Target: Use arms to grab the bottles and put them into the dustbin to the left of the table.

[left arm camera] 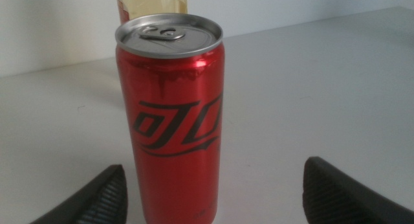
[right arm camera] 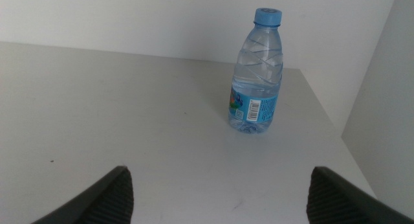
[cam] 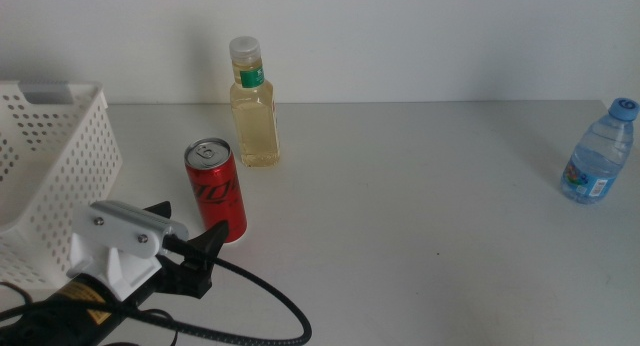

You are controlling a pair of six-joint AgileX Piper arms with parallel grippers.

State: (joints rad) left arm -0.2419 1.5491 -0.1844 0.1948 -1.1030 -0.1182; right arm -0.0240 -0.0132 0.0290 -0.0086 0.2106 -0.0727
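Approaching red can (left arm camera: pixel 171 114): left gripper (left arm camera: pixel 213 195) spread wide, can off-centre toward one jaw. Next, judged: advance, centre, close. Right gripper (right arm camera: pixel 217 198) agape, waiting, facing water bottle (right arm camera: pixel 255 72).

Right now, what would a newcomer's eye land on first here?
The red soda can stands upright near the table's left side, with the left gripper open right in front of it, not yet touching. Behind the can stands the square bottle of yellow liquid, and the white dustbin sits at the far left. The blue-capped water bottle stands alone far right, faced by the open right gripper.
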